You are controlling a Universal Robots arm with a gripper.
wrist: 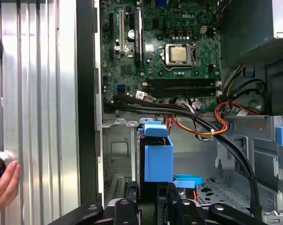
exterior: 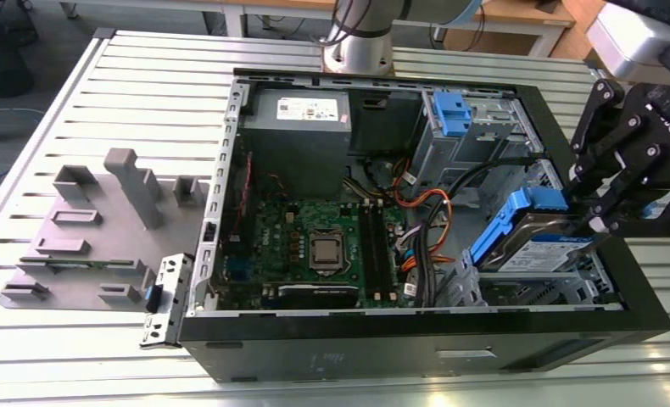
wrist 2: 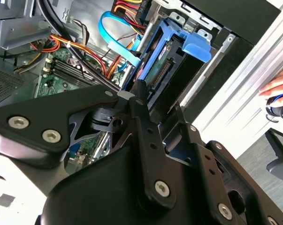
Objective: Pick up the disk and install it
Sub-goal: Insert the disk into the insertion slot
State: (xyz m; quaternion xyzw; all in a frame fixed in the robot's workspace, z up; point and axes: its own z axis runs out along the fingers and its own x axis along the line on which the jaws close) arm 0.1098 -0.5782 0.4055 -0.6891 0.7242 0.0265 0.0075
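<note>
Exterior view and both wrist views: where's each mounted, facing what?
Exterior view: off-arm, looking down into the open case; gripper holds the disk at the exterior view's right.
First wrist view: wrist-mounted, facing past gripper and disk to the motherboard.
Second wrist view: wrist-mounted, over the gripper onto the disk.
All share the disk.

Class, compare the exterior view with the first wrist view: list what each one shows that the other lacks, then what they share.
Exterior view's own: the grey fixture plate on the exterior view's left of the computer case, and the arm's base. First wrist view's own: a person's hand by the slatted table. Shared: the green motherboard, and the pincer gripping the blue-framed disk.
</note>
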